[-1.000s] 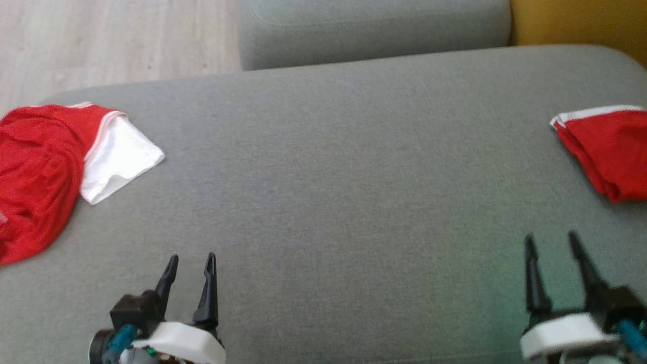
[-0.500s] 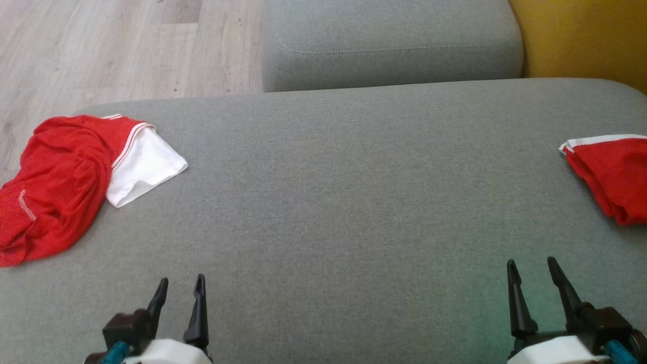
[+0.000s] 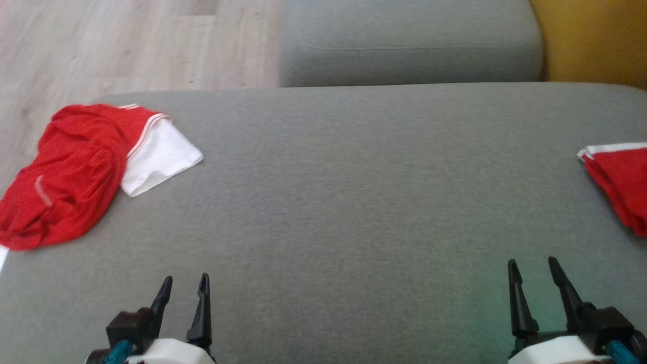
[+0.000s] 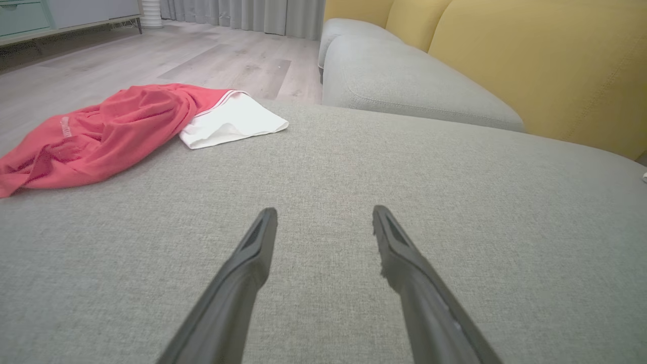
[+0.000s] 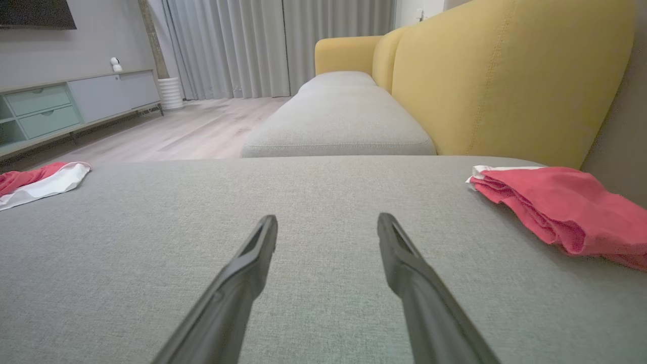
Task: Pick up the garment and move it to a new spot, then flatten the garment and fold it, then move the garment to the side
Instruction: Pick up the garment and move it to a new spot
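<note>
Since half a second ago the head camera has swung slightly, so the whole scene sits further right in its view. Neither garment has shifted on the sofa, and both end effectors keep their places low in that view. The wide grey seat cushion [image 3: 354, 202] carries everything. Beyond its far edge lies a second grey cushion [image 3: 409, 50], with the yellow backrest [image 3: 591, 40] off the far right corner and pale wood floor [image 3: 126, 45] off the far left corner. The crumpled red garment [image 3: 71, 172] lies bunched at the left edge of the seat cushion, toward the far left corner. Its white panel is spread flat on the side facing the cushion's middle, and a red-and-white trim line runs between red and white. The folded red garment [image 3: 621, 192], white-edged along its far side, lies at the right edge, well apart from the crumpled one. The left end effector [image 3: 186, 277] hovers over the near edge toward the left, its two dark fingers spread apart and holding nothing. The right end effector [image 3: 532, 260] hovers over the near edge toward the right, likewise spread and empty, near the folded garment but clear of it.
</note>
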